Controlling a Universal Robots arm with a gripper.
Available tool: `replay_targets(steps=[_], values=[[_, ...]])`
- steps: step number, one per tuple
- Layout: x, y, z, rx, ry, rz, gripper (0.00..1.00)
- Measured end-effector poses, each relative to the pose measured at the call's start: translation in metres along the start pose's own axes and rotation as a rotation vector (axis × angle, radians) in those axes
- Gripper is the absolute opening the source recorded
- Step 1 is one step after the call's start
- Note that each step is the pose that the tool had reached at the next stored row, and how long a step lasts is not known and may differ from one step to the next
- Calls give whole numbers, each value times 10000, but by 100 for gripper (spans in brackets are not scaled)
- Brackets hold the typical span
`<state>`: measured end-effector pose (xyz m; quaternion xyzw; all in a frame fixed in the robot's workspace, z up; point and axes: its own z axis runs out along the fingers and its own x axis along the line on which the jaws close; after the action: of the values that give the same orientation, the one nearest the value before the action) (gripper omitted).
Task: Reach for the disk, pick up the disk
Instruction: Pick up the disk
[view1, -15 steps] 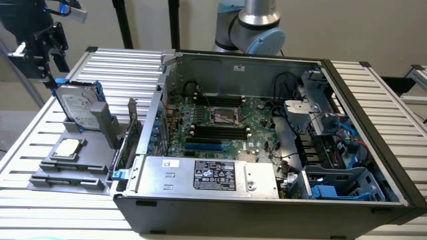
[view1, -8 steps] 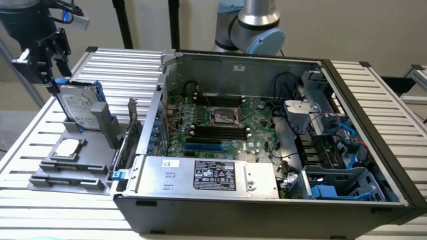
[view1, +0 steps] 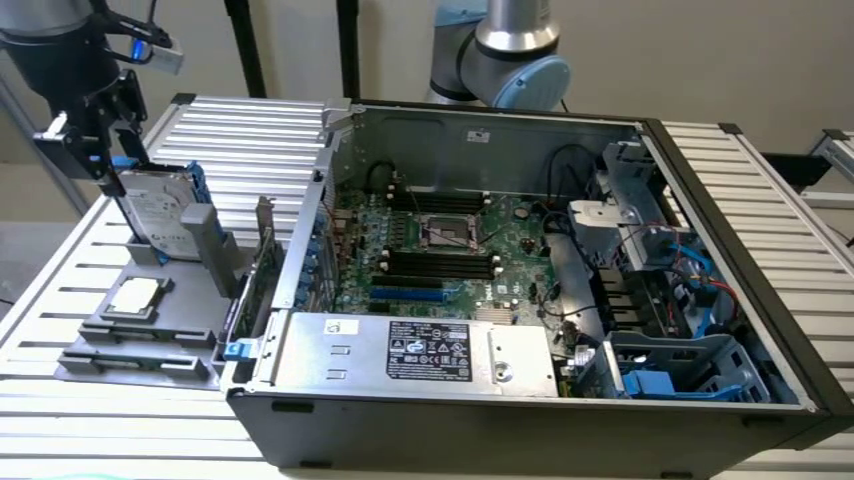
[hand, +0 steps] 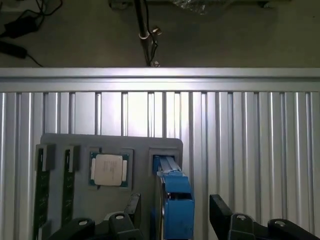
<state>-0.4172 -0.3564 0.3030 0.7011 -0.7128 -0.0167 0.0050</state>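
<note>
Black fingers (hand: 220, 207) of the gripper (hand: 176, 212) stand wide apart, one on each side of the disk (hand: 174, 200), with a gap showing on both sides, so nothing is gripped. Upright on its edge, the disk sits in a slot of a grey tray (hand: 142, 146), blue rail uppermost. A square silver chip (hand: 108, 170) lies flat in the tray just beside it. The tray rests on a slatted metal table (hand: 250, 150), at the exterior view's left of an open computer case (view1: 534, 420).
</note>
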Motion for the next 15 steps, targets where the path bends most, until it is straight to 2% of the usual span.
replay_targets(steps=[7, 10, 15], values=[[2, -4, 129, 0, -2, 20, 65], [3, -5, 177, -1, -23, 21, 65], [2, -6, 183, 0, -67, 62, 65]])
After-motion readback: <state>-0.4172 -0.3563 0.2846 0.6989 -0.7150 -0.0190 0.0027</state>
